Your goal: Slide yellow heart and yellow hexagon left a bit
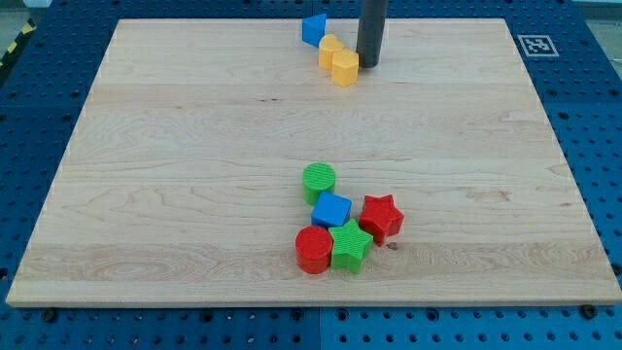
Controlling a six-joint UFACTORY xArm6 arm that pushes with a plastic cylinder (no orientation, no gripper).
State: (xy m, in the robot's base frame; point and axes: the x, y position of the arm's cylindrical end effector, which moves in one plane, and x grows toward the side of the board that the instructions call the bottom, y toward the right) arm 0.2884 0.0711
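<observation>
Yellow hexagon (345, 68) touching my tip's (368, 65) left

You will find no words, brand names or numbers to read anywhere in this view. The only sign is a small square marker (534, 45), a black pattern on white, lying flat on the blue table just right of the top right corner of the wooden board (194, 146); it looks like a machine-readable tag, and it carries no letters or digits that you can make out. The blocks show plain ribbed faces with nothing printed on them, the dark rod is unmarked where it shows, and the blue perforated table (603, 136) around the board bears no label. A yellow and black striped strip (15, 46) crosses the top left corner, without text.
</observation>
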